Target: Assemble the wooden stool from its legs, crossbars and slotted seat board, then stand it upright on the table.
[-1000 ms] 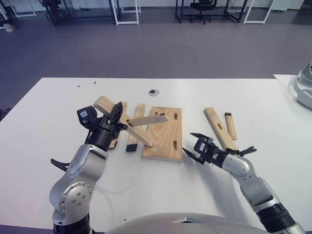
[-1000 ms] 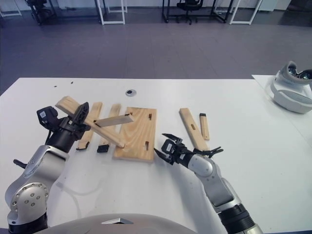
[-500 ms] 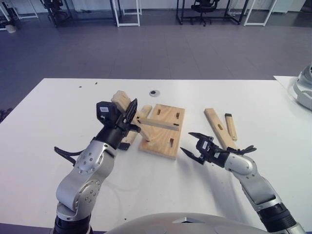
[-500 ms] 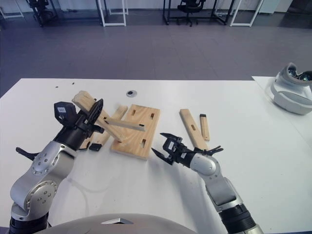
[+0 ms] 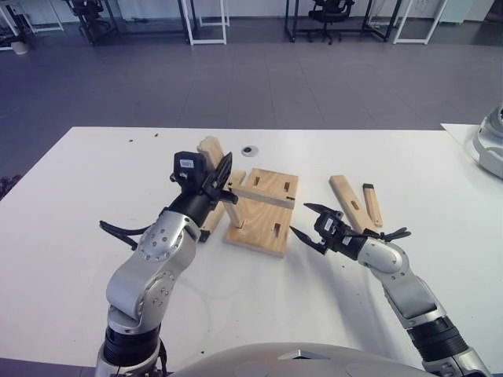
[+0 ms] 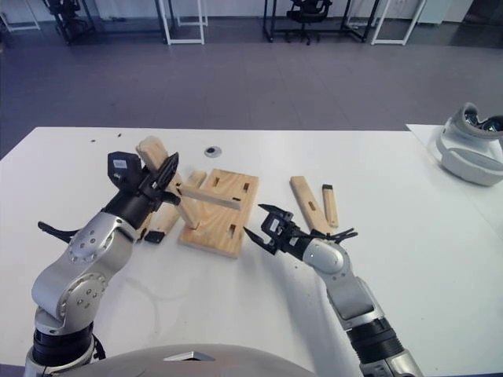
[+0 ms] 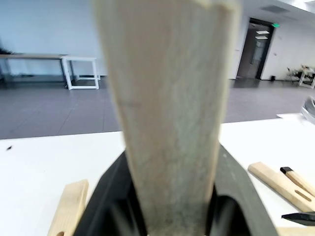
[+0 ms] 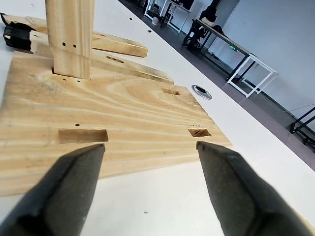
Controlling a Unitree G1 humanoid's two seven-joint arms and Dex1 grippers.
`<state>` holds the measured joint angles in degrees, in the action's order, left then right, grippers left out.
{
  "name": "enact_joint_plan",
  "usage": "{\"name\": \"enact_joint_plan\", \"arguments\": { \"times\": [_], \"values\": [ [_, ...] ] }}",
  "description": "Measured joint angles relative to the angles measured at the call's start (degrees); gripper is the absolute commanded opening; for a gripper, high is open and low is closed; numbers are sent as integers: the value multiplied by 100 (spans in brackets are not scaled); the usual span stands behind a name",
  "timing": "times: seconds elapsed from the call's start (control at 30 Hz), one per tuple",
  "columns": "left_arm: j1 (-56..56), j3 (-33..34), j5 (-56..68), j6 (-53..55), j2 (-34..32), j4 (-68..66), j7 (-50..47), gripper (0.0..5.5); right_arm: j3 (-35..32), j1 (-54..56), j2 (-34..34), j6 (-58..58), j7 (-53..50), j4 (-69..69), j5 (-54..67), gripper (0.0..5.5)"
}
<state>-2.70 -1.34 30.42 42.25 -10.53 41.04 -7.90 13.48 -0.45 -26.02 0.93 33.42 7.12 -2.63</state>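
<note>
Clamping the pale wooden stool leg [image 5: 209, 148] across its flat faces, the left gripper [image 5: 214, 177] stands it on the slotted wooden seat board [image 5: 271, 229] at mid-table, while the right gripper [image 5: 301, 220] hovers with jaws apart just beside the board's right edge; the wood is judged light, stiff and sturdy, favouring a firm flat-face hold.

Rounded silver-grey shells cover the left arm [image 5: 145, 271] and right arm [image 5: 405, 287], small screws dotting the joint caps [image 6: 81, 246]. Black tapered fingers [image 8: 69, 191]; behind them black wrists [image 5: 191, 209], a white-labelled box [image 5: 186, 163], thin black cables [image 5: 118, 232].
</note>
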Motion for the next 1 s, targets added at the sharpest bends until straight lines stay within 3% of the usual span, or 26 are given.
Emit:
{"name": "enact_joint_plan", "arguments": {
  "times": [0.2, 0.57, 0.83, 0.87, 1.0],
  "values": [
    [-83, 562, 271, 288, 409, -62, -217, 101, 20, 19, 41, -24, -51, -136, -38, 349],
    [-468, -706, -810, 156, -245, -346, 135, 105, 103, 25, 176, -118, -120, -214, -202, 349],
    [-552, -663, -864, -78, -44, -487, 272, 106, 91, 26, 188, -118, -154, -308, -206, 349],
    [-560, -623, -854, -90, 1, -484, 304, 143, 68, 26, 189, -118, -163, -317, -206, 349],
    [-564, -470, -737, 0, 107, -417, 478, 207, 2, 94, 192, -110, -288, -441, -232, 349]
  ]
}}
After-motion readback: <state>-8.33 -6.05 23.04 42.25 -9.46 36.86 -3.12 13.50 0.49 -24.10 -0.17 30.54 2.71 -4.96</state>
